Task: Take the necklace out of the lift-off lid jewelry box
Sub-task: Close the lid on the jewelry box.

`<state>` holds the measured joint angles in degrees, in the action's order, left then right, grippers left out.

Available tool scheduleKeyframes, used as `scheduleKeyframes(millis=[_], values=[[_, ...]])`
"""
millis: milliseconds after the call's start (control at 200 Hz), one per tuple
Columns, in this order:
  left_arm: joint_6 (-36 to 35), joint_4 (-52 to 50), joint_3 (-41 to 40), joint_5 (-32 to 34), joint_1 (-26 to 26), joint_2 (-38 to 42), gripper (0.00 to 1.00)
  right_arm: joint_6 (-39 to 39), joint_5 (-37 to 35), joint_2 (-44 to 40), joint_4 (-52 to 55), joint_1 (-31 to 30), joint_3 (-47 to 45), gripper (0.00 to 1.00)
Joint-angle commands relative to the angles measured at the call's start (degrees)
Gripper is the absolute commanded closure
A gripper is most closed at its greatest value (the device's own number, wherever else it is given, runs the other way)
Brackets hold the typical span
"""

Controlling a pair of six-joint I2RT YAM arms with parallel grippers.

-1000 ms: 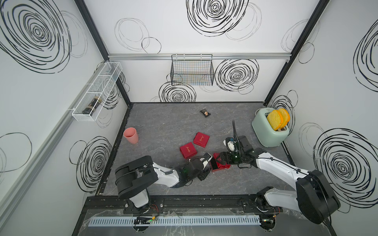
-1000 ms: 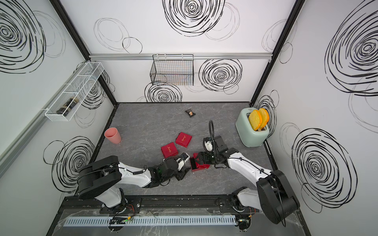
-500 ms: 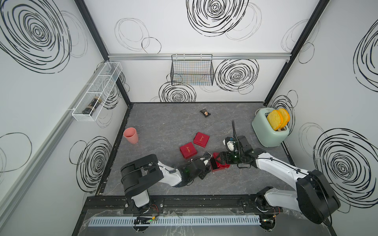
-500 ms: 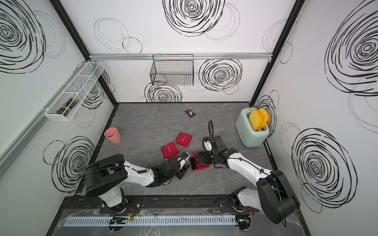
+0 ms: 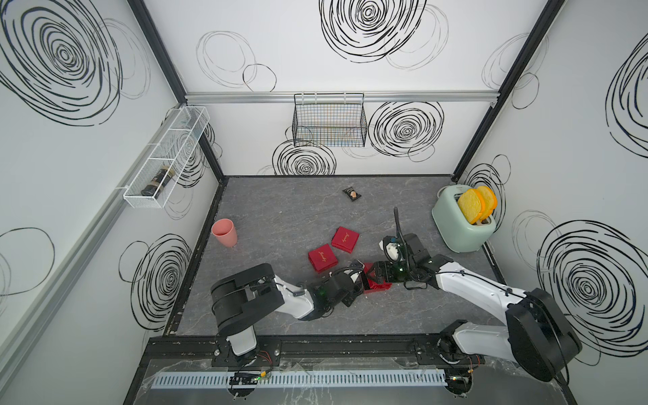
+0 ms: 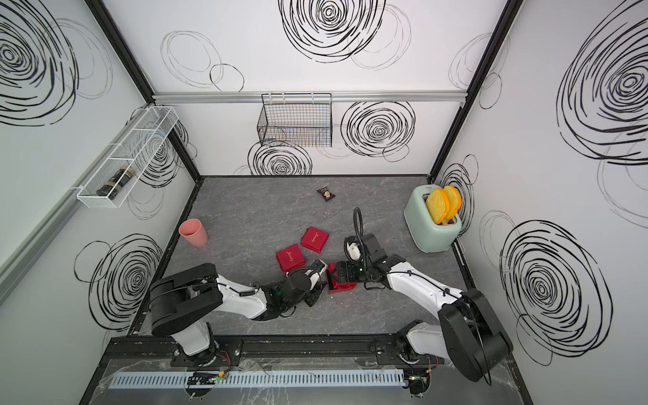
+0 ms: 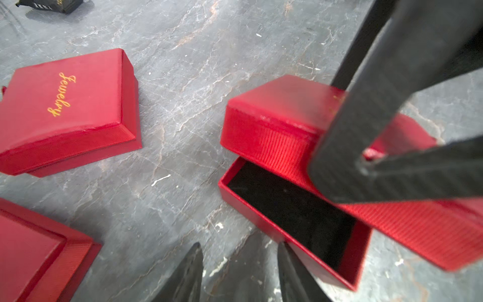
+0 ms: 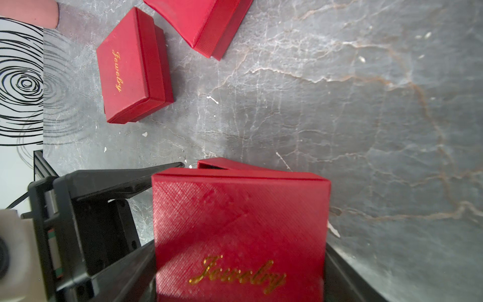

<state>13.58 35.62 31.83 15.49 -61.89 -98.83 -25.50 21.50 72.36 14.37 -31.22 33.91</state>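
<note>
My right gripper (image 8: 240,251) is shut on the red lid (image 8: 240,222) with gold "Jewelry" lettering. It holds the lid tilted up over the box's base (image 7: 251,217). In both top views the box (image 5: 377,285) (image 6: 342,285) sits at front centre under the right gripper (image 5: 380,275). The base's black lining (image 7: 290,206) shows through the open gap, and no necklace is visible in it. My left gripper (image 7: 239,247) is open and low over the table. One of its fingers (image 7: 287,261) is beside the base's near wall, with only table between its fingers.
Two closed red jewelry boxes (image 5: 322,258) (image 5: 345,239) lie just behind and left of the open one. A pink cup (image 5: 224,233) stands at the left edge and a mint toaster (image 5: 463,224) at the right. A small black packet (image 5: 352,194) lies far back.
My left gripper has narrowed its jaws and slid a little right toward the box base. The right gripper and the lid have shifted a little left.
</note>
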Motion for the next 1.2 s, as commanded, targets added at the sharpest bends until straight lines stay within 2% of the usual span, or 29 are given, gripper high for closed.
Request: scheduleKeyframes(millis=[0,255,435,760,956,1196], values=[[1.1,3.2,0.7,-0.3,-0.2,-0.7,0.5,-1.7,0.4,1.1,-1.1,-1.3,-0.3,0.19],[2.1,4.3,-0.1,-0.5,-0.7,-0.1,0.5,-3.5,-1.6,2.0,-1.2,-3.1,0.0,0.19],[2.8,4.8,-0.5,-0.6,-1.1,-0.1,0.51,-4.0,-7.0,3.1,1.8,-5.2,1.2,0.18],[3.5,4.9,-1.1,0.2,-1.5,0.3,0.51,-5.9,-8.8,3.5,2.2,-7.8,1.2,0.15],[3.8,5.1,-1.8,0.5,-1.5,0.7,0.51,-6.7,-11.9,1.6,4.3,-8.8,1.4,0.15],[4.3,5.4,-2.1,0.2,-1.5,0.9,0.51,-8.8,-11.2,-2.2,2.3,-8.9,-0.4,0.15]])
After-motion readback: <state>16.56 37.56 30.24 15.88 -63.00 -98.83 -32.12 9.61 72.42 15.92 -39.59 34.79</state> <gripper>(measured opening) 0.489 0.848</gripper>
